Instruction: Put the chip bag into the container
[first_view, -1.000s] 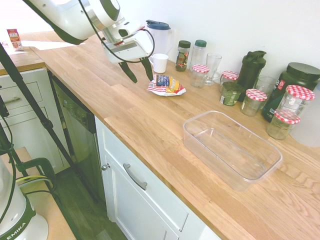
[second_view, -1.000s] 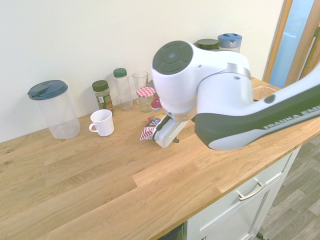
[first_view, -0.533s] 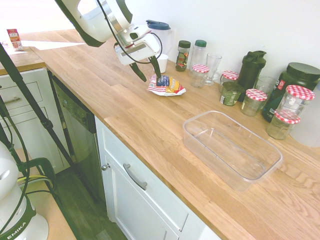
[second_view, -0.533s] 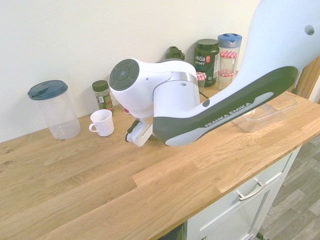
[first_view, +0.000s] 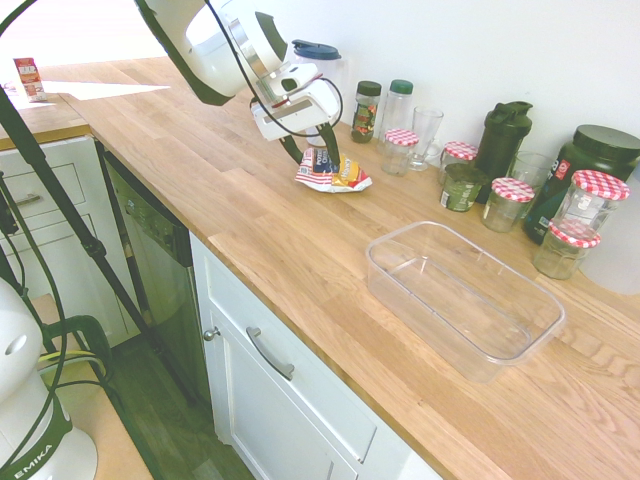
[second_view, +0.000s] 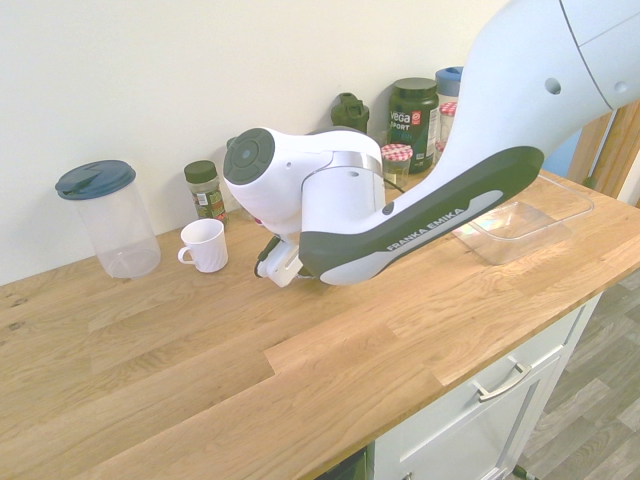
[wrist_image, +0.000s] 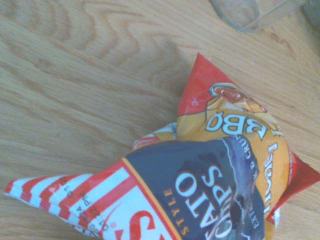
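Observation:
The chip bag (first_view: 338, 171) lies crumpled on the wooden counter, red-and-white striped with blue and orange patches. It fills the wrist view (wrist_image: 215, 170) from close by. My gripper (first_view: 316, 158) hangs open just over the bag's left end, one dark finger on either side of it and nothing held. In the second exterior view the arm hides the bag, and only the gripper (second_view: 272, 265) shows low over the counter. The container (first_view: 465, 300), a clear shallow tub, stands empty to the right, also seen past the arm (second_view: 520, 215).
A white mug (second_view: 205, 245) and a blue-lidded pitcher (second_view: 108, 218) stand near the wall by the gripper. Behind the bag stand spice bottles (first_view: 367, 110), a glass (first_view: 425, 135), jars with red-checked lids (first_view: 510, 200) and a dark shaker (first_view: 502, 135). The counter's front edge (first_view: 250, 265) runs close by.
The gripper has moved right and down over the last second, from beside the bag to just over its left end. It stays open, and the bag has not moved.

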